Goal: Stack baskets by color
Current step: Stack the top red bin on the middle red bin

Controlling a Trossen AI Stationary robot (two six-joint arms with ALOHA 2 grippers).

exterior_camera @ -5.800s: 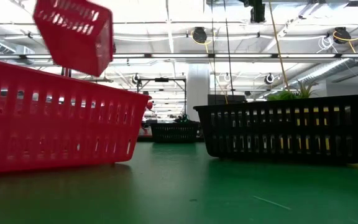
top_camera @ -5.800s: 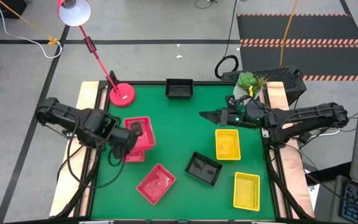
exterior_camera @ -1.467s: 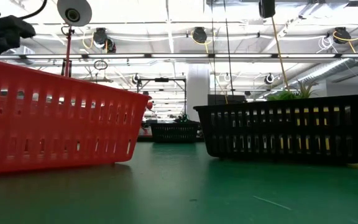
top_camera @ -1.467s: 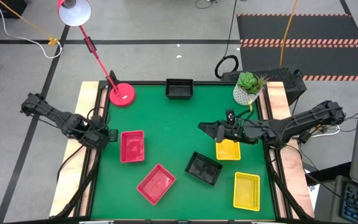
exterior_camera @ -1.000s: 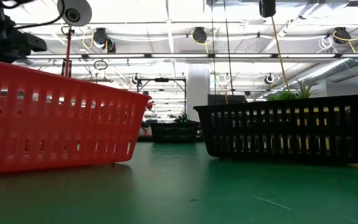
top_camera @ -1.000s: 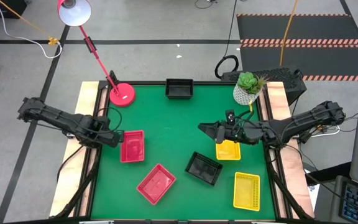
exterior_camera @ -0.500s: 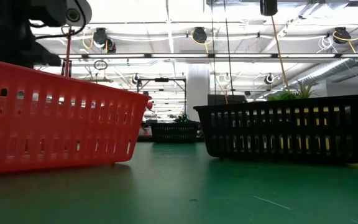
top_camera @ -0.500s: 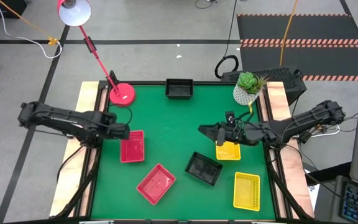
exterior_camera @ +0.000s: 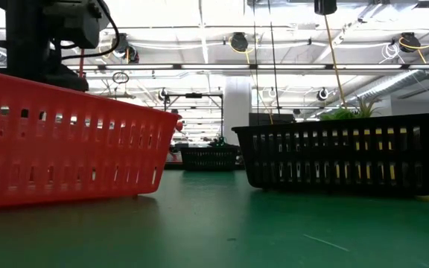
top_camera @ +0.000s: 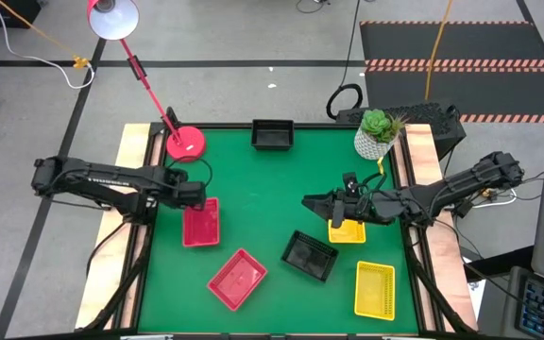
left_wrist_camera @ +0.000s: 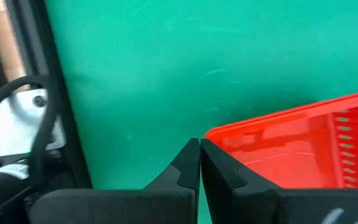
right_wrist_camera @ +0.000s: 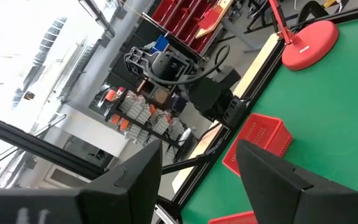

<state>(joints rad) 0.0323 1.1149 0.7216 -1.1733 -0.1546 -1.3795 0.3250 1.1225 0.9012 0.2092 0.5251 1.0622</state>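
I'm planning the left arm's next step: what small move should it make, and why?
Probably open the left gripper: its fingers are shut and empty at the edge of the red basket stack, and the loose red basket lies apart, not yet stacked.

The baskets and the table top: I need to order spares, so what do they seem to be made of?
The red basket and black basket look like moulded plastic with a slight sheen: thin walls pierced by even rows of slots. The table top seems covered in a matte green mat or felt-like sheet; which one is unclear.
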